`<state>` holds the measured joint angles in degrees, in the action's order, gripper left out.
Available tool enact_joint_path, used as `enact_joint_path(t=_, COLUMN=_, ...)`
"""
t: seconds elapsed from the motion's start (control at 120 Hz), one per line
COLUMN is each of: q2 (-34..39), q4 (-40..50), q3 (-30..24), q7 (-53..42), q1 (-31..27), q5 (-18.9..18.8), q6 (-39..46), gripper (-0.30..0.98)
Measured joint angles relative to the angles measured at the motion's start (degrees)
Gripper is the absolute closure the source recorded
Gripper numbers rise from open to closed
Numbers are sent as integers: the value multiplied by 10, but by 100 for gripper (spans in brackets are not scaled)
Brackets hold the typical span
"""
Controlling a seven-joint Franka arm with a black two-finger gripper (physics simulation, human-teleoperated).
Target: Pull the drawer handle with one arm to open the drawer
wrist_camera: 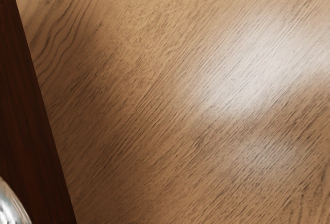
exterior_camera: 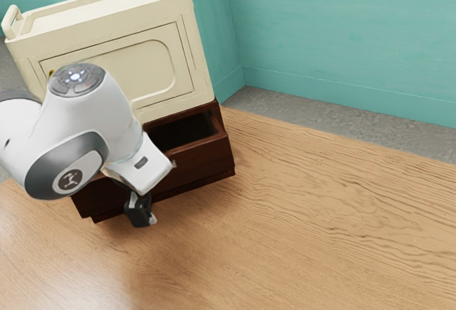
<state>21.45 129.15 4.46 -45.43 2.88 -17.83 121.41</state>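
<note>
Beside your black angular pincer (exterior_camera: 145, 216), a boxy dark-brown wooden drawer (exterior_camera: 204, 160) gapes | grip: cannot tell | your inward bump could reclose it

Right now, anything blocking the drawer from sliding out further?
Possibly my own gripper, low in front of the drawer, which stands partly open. No other obstacle visible in front of it.

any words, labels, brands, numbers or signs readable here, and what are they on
No text can be read.
Round dark badge on the white robot arm: pale mark, too small to read.
Round grey button panel on the arm: tiny marks, too small to read.
Cream cabinet and dark brown wooden drawer: no lettering seen.
</note>
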Motion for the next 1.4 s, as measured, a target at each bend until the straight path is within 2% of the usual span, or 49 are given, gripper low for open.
enact_joint_path(t=0.225, q2=22, q4=19, q3=-39, q7=9, q1=-21, q5=37, q6=1, gripper=0)
enact_joint_path(t=0.55, q2=58, q4=55, q3=-103, q7=17, q1=-40, q5=48, q6=1, gripper=-1)
enact_joint_path(t=0.633, q2=66, q4=56, q3=-124, q7=19, q1=-48, q5=50, q6=0, gripper=8)
enact_joint_path(t=0.758, q2=77, q4=53, q3=-141, q7=21, q1=-60, q5=50, q6=-1, gripper=34)
enact_joint_path(t=0.833, q2=88, q4=50, q3=-158, q7=23, q1=-72, q5=47, q6=-1, gripper=39)
enact_joint_path(t=0.95, q2=97, q4=43, q3=-174, q7=24, q1=-81, q5=47, q6=-3, gripper=23)
enact_joint_path(t=1.067, q2=99, q4=27, q3=-175, q7=25, q1=-82, q5=52, q6=-9, gripper=13)
enact_joint_path(t=1.4, q2=94, q4=-42, q3=-165, q7=35, q1=-91, q5=127, q6=-77, gripper=3)
